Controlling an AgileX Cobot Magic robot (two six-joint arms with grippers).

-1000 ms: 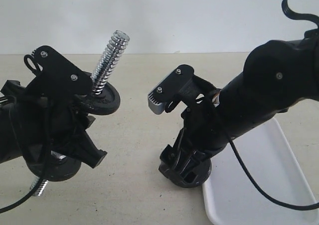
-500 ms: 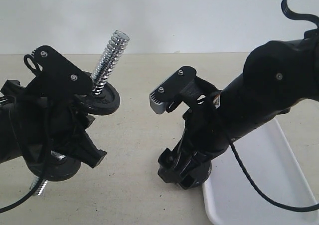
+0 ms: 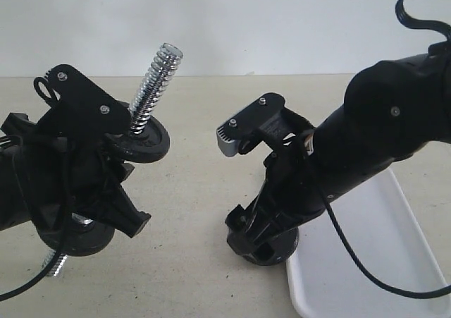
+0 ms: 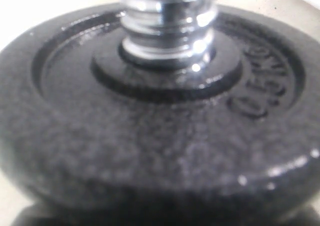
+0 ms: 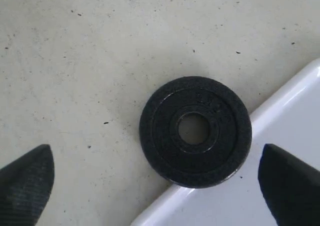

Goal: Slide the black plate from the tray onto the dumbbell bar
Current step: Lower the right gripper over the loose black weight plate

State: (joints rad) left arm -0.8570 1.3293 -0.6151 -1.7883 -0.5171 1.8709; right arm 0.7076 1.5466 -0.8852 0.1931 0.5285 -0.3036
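Note:
The black plate (image 5: 165,136) lies flat, half on the rim of the white tray (image 5: 240,201) and half over the table. My right gripper (image 5: 157,186) hangs above it, open, one fingertip (image 5: 25,181) on each side and apart from it. In the exterior view the right gripper (image 3: 261,244) partly hides the plate at the tray's (image 3: 380,261) left edge. My left gripper (image 3: 99,191) holds the dumbbell bar (image 3: 156,78) tilted, its threaded end pointing up. One black disc (image 3: 144,143) sits on the bar above the grip, filling the left wrist view as a disc (image 4: 150,146) round the bar (image 4: 170,25).
A second black disc (image 3: 81,239) sits low on the bar near the table, with the lower threaded end (image 3: 53,265) sticking out below. The beige table (image 3: 197,191) lies between the two arms. A cable (image 3: 352,254) loops from the right arm over the tray.
The right arm's wrist has shifted slightly to the right and its gripper has opened a little wider over the plate. The left arm and the bar have not moved.

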